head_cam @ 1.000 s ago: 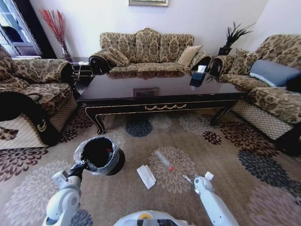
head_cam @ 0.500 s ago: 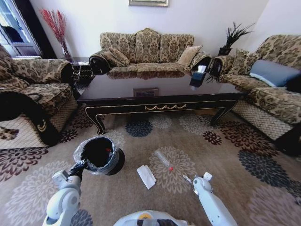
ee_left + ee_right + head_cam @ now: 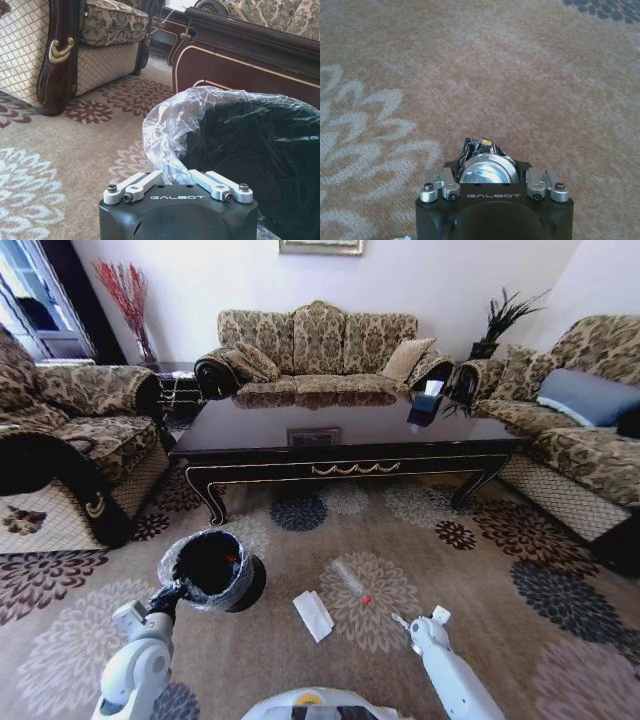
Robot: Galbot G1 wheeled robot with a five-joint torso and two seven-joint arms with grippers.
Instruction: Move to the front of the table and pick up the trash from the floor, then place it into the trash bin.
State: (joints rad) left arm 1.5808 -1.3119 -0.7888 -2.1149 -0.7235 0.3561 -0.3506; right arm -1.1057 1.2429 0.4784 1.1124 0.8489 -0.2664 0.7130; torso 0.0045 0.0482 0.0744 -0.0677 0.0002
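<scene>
A floral carpet (image 3: 500, 570) covers the floor before the table (image 3: 345, 435), with the trash (image 3: 313, 615) at lower centre; the left gripper (image 3: 172, 592) is clamped on the trash bin (image 3: 208, 568) rim, while the right gripper (image 3: 400, 621) fingers are visible.

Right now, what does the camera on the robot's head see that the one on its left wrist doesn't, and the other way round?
The head view alone takes in the white wrapper and the red-tipped tube on the carpet, plus the right gripper. The left wrist view alone shows, close up, the left gripper pinching the bin's clear bag. Both show the trash bin, the table and the armchair.
</scene>
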